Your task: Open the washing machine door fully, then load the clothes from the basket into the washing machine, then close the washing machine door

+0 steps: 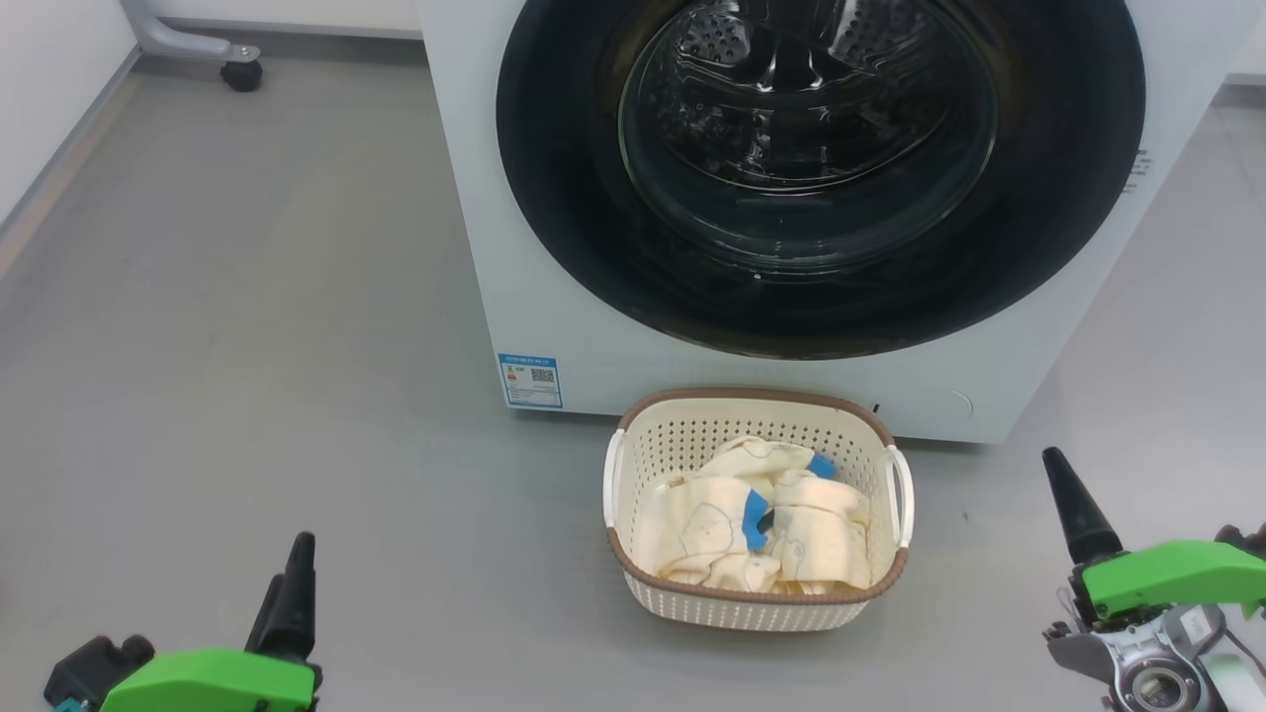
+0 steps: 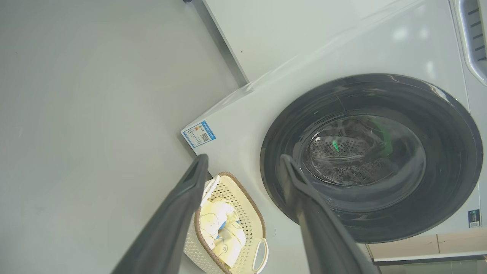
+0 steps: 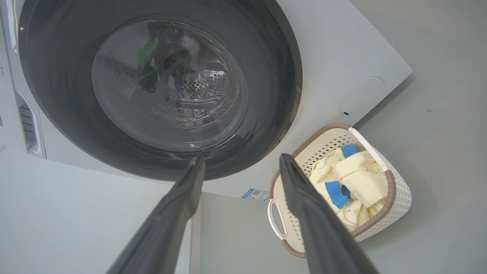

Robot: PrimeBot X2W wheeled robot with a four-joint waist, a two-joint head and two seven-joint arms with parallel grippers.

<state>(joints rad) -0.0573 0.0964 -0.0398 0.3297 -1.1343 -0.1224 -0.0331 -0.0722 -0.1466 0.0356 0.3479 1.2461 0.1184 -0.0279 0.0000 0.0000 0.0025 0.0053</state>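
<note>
The white washing machine (image 1: 475,247) stands ahead, and its round black-rimmed door (image 1: 811,168) lies shut against the front, the steel drum showing through the glass. On the floor just in front sits the cream basket (image 1: 757,396) holding pale yellow clothes (image 1: 752,524) with blue patches. My left gripper (image 1: 289,569) is low at the left, far from the basket, and open with nothing in it. My right gripper (image 3: 241,158) is also open and bare, its fingers framing the door (image 3: 163,83) and the basket (image 3: 388,182). One right finger (image 1: 1078,509) rises to the right of the basket.
Grey floor (image 1: 247,346) spreads to the left and right of the machine. A wheeled metal leg (image 1: 240,71) stands at the far left by the wall. A blue sticker (image 1: 530,381) sits low on the machine's front, and a round cover (image 3: 361,97) at its other lower corner.
</note>
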